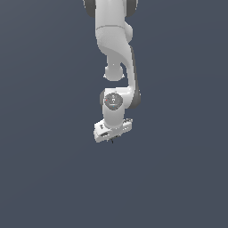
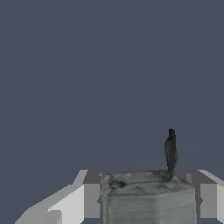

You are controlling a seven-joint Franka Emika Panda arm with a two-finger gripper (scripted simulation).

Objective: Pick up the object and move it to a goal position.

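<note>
In the wrist view the object [image 2: 148, 197], a grey-blue blocky piece with a short thin black spike [image 2: 170, 151], sits between my two fingers [image 2: 92, 194], which press against both its sides. My gripper [image 2: 148, 205] is shut on it. In the exterior view the white arm hangs from above with the gripper [image 1: 111, 136] pointing down. Only the tip of the black spike [image 1: 112, 141] shows below the hand; the block itself is hidden by the hand.
A plain dark grey-blue surface [image 1: 44, 178] fills the background in both views. No other objects or markers show.
</note>
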